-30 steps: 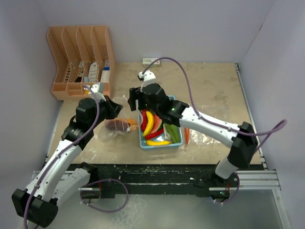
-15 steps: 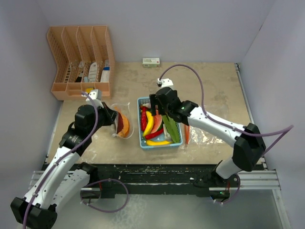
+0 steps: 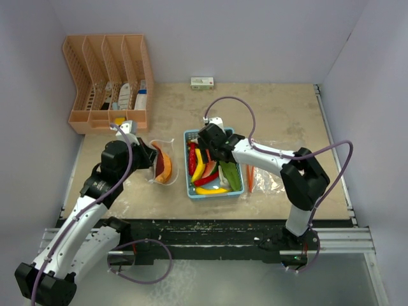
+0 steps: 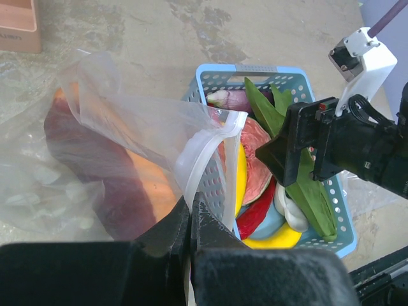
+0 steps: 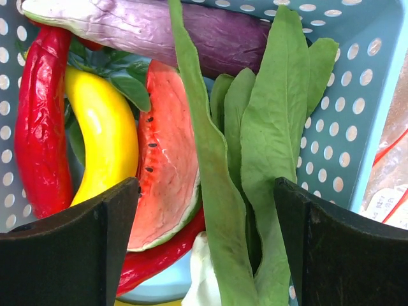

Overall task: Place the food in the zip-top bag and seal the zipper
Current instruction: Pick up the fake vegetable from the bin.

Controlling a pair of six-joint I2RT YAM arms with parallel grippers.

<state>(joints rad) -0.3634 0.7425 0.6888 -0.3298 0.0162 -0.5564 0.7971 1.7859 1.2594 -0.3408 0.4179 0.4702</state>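
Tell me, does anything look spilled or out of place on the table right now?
Nothing spilled. The thin orange-red strips outside the blue basket, on crinkled clear plastic to its right, are the zipper edges of bags, not food.

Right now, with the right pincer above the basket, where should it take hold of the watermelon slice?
Probably across the watermelon slice mid-body, coming straight down from above with the open right pincer. Its red face lies up, one side against the banana, the other under a long green leaf, so a finger must wedge in at each side.
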